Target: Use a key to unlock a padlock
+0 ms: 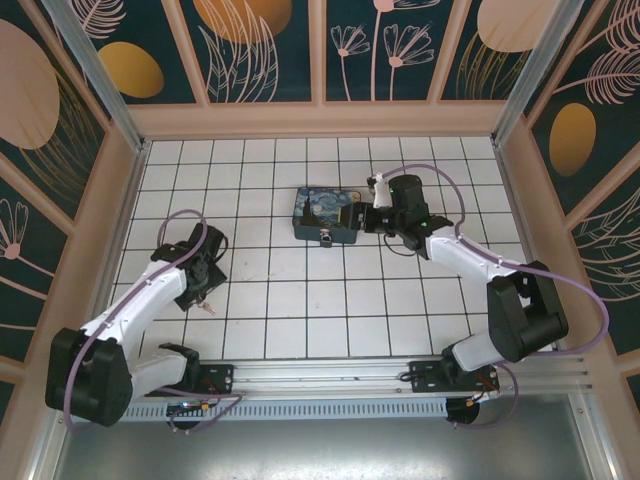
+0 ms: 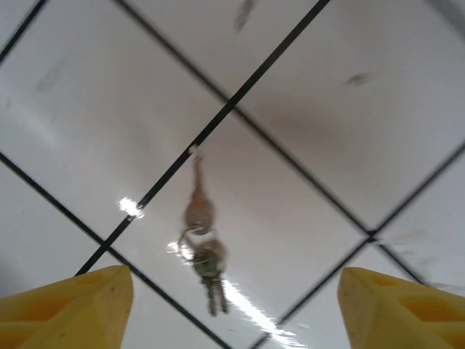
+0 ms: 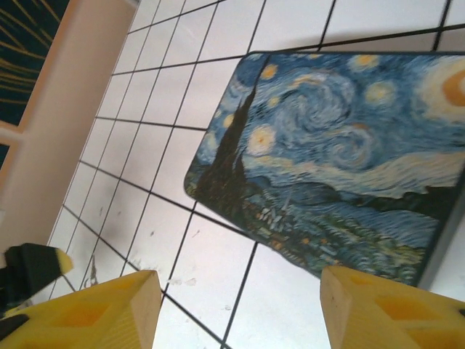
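On the left, the left gripper [image 2: 232, 309] is hovering low over the white tiled table [image 1: 290, 300]. Its yellow fingers [image 2: 69, 305] are standing wide apart with nothing between them: released and, by my reading, lining up to straddle the key [image 2: 197, 214]. The key is lying flat on a tile just ahead of the fingers, joined by a ring to a second key [image 2: 211, 273]. The left wrist camera is giving that detail, which the overhead view is too coarse to resolve.

Moving right, the blue painting-print box [image 1: 322, 212] is sitting mid-table, with the padlock [image 1: 325, 240] resting at its near edge. The overhead view is supplying that, while the right wrist camera is looking across the box's lid instead. The right gripper [image 3: 236, 294] is hanging just beside the box, likewise released and empty, placed there, I judge, to steady the padlock.
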Tool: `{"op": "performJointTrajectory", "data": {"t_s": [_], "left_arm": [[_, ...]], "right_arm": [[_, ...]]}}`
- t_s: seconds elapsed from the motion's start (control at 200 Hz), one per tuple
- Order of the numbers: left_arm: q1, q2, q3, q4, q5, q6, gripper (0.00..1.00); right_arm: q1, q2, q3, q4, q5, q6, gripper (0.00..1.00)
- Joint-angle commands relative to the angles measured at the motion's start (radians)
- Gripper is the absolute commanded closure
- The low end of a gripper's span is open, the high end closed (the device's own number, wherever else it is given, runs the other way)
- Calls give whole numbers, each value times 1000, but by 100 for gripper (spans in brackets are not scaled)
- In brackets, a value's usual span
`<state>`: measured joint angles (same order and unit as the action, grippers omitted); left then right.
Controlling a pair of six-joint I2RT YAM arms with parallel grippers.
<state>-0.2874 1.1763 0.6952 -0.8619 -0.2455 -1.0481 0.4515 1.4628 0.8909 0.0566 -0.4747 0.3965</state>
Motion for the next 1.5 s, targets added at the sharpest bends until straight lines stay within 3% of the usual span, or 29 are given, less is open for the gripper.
{"op": "performJointTrajectory", "data": {"t_s": [0.0, 0.055, 0.25, 0.39, 0.606, 0.871, 1.221, 1.311, 1.491], "left_arm": [[21, 62, -40, 86, 68, 13, 37], [21, 100, -42, 100, 53, 25, 44], [44, 140, -12, 51, -100, 47, 46], [59, 166, -36, 92, -71, 62, 54], [60, 184, -72, 162, -48, 77, 57], [61, 192, -104, 191, -32, 87, 74], [62, 188, -100, 161, -32, 55, 76], [62, 174, -93, 144, -23, 46, 64], [62, 160, -92, 133, -21, 20, 66]], "right_arm": [[16, 8, 12, 27, -36, -26, 42], [18, 8, 13, 27, -42, -31, 43], [21, 7, 0, 58, -55, -31, 43], [21, 11, -2, 68, -60, -21, 43], [21, 11, 20, 28, -46, -40, 43], [21, 7, 38, 19, -36, -27, 44], [21, 2, 37, -2, -17, -30, 45], [20, 2, 35, -5, -12, -33, 45], [20, 10, 34, 10, -14, -30, 45]]}}
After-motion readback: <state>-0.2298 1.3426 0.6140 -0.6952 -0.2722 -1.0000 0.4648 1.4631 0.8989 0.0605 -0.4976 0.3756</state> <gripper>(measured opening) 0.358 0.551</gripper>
